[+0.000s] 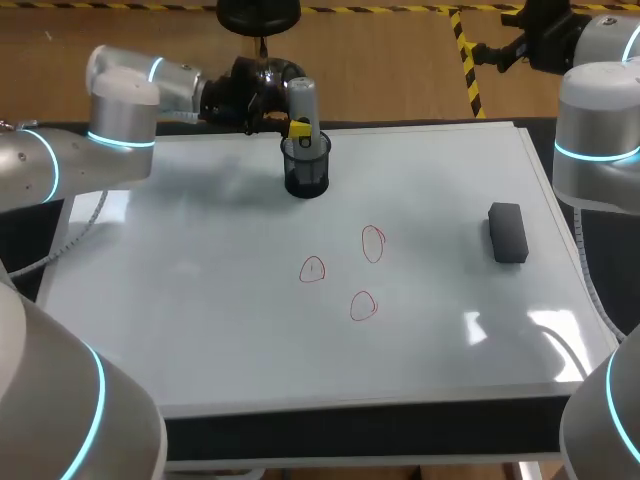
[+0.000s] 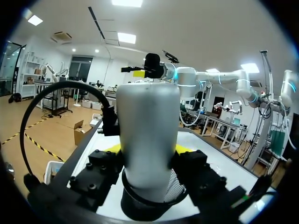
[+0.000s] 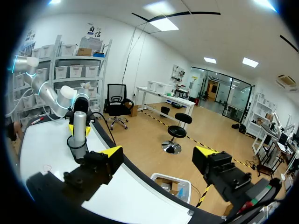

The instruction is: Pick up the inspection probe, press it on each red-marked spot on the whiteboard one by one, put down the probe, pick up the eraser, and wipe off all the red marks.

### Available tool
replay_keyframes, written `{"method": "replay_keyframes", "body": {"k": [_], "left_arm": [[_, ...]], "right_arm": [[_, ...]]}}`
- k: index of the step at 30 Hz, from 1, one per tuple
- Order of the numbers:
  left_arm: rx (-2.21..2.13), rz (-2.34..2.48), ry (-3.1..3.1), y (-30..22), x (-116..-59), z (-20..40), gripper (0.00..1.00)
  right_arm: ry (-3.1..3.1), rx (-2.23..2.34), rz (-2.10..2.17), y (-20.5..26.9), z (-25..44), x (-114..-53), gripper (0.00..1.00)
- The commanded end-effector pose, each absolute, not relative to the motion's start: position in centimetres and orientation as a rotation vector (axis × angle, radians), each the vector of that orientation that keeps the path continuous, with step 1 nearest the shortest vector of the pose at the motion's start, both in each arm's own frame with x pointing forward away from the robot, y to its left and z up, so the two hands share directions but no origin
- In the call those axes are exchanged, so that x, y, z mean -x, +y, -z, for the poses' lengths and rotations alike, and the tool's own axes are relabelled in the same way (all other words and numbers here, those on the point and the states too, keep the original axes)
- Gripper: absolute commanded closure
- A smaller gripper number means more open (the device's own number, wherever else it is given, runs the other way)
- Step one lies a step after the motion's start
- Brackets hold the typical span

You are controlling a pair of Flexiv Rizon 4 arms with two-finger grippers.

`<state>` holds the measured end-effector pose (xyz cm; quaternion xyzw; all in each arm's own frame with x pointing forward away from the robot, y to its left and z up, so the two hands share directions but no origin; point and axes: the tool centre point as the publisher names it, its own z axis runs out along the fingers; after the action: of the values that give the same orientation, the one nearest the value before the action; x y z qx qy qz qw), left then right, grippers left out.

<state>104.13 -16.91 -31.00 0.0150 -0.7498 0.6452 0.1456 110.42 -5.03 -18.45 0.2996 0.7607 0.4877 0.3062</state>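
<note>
The inspection probe (image 1: 302, 105), a grey cylinder, stands upright in a black mesh cup (image 1: 306, 170) at the back of the whiteboard (image 1: 200, 300). My left gripper (image 1: 298, 128) comes in from the left and is closing on the probe (image 2: 147, 135) just above the cup (image 2: 172, 189), one finger to each side. Three red circles (image 1: 373, 243), (image 1: 312, 269), (image 1: 363, 306) are drawn mid-board. The dark eraser (image 1: 508, 232) lies at the right. My right gripper (image 3: 159, 156) is open and empty, held high past the board's back right corner, with the probe (image 3: 79, 122) far off to its left.
A black cable loops from the left wrist beside the cup. The right arm's base link (image 1: 598, 130) stands at the board's right edge, close to the eraser. The board's left half and front strip are bare white surface.
</note>
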Motion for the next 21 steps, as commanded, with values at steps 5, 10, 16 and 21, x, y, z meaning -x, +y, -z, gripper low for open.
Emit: {"method": "replay_keyframes", "body": {"k": [5,10,16,21], "left_arm": [[-0.037,-1.866,-2.169,-16.65,-104.19,30.94,1.0],[-0.033,-1.852,-2.196,-16.45,-104.11,30.96,1.0],[-0.025,-1.843,-2.232,-16.26,-104.13,30.93,1.0],[-0.033,-1.819,-2.265,-16.13,-104.14,31.36,1.0]], "right_arm": [[2.013,-0.793,-1.291,-5.03,18.45,-110.42,0.0],[2.013,-0.793,-1.291,-5.03,18.45,-110.42,0.0],[2.013,-0.793,-1.291,-5.03,18.45,-110.42,0.0],[2.013,-0.793,-1.291,-5.03,18.45,-110.42,0.0]]}}
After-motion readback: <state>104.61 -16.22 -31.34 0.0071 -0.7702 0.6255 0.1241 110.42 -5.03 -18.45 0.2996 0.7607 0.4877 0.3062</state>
